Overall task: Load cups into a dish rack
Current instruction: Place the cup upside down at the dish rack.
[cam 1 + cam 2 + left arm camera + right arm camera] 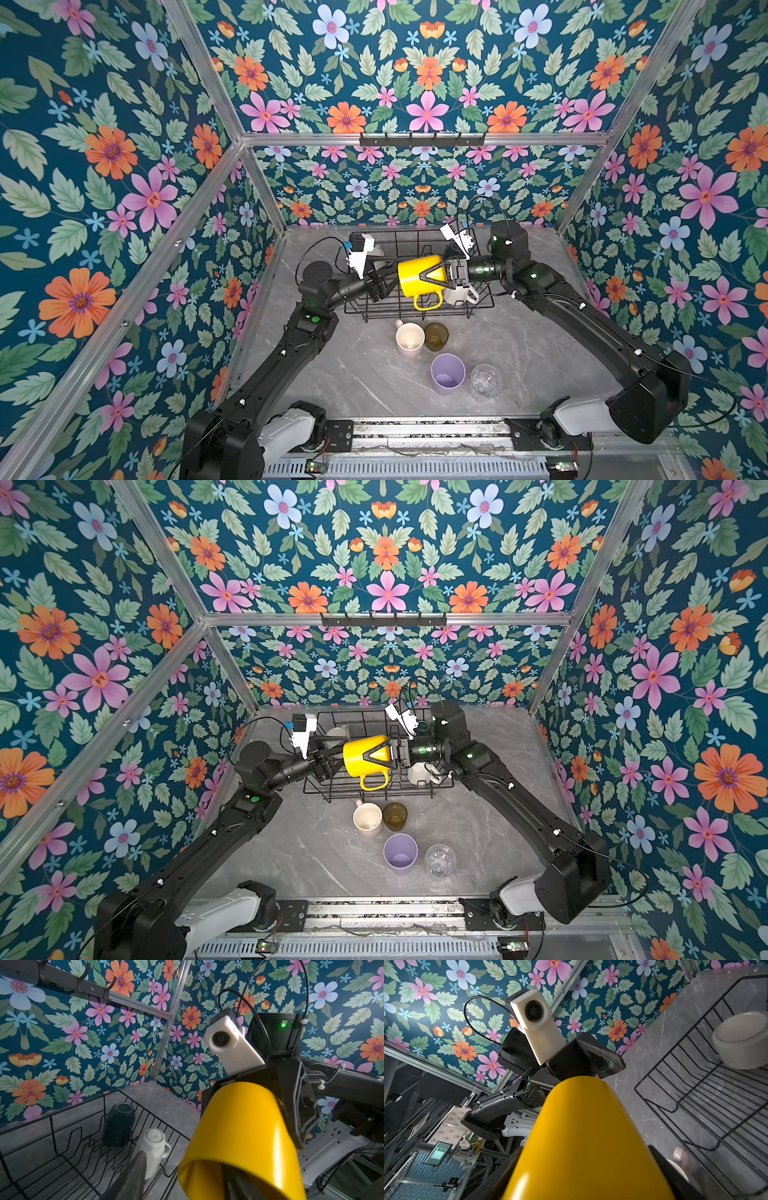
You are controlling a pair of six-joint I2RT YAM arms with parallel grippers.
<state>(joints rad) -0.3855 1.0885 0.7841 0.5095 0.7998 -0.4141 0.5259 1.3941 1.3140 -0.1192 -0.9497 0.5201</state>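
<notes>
My right gripper (422,277) (583,1167) is shut on a yellow mug (415,276) (365,758) (581,1136), holding it on its side above the black wire dish rack (374,309) (52,1126). The handle hangs downward. My left gripper (386,277) (185,1174) is open at the mug's mouth, with one finger inside the rim and the other outside. In the rack stand upside down a dark green mug (119,1124), a white mug (152,1147) and a cream cup (741,1041). On the table in front of the rack stand a pale pink mug (409,338), an olive-brown glass (436,336), a lilac tumbler (446,374) and a clear glass (485,380).
A black hook rail (422,139) runs along the back wall above the rack. Aluminium frame posts stand at the table's back corners. The rack sits against the back of the grey marble table (353,374), and both arms reach in over its sides.
</notes>
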